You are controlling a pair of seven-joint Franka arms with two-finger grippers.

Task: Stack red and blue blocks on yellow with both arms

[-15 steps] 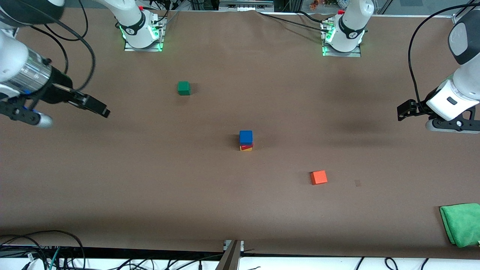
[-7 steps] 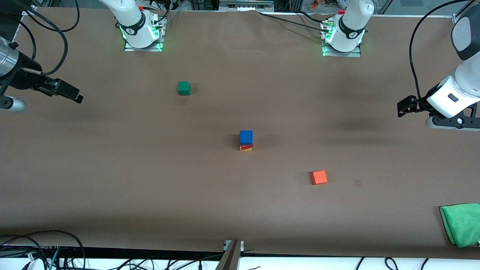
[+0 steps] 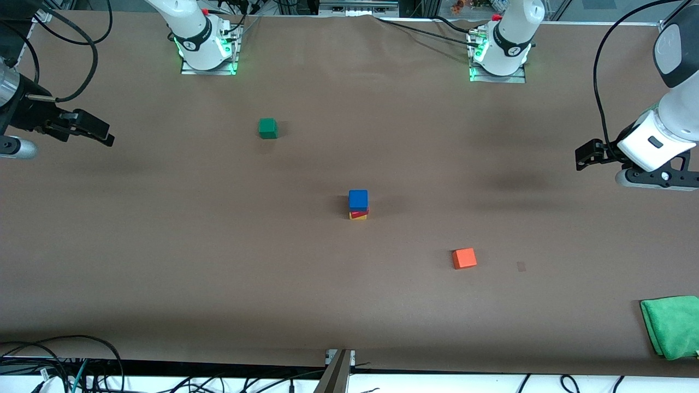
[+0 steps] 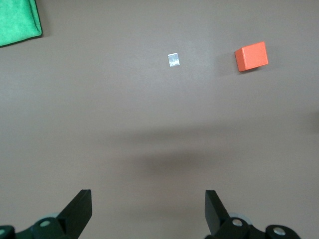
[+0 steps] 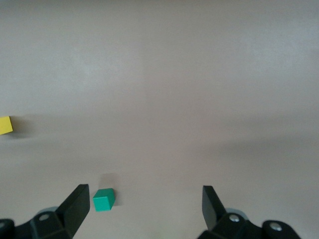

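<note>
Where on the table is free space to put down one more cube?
The widest bare patch lies between the stack topped by the blue cube and the right arm's end of the table, nearer the camera than the green cube. Toward the left arm's end it is busier: orange cube, green cloth.

Evenly lit brown table (image 3: 218, 273), black cables (image 3: 54, 360) along its near edge.

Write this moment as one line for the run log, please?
stack: blue block on red block on yellow block | left hand: open, empty | right hand: open, empty | stacking: looks finished
</note>
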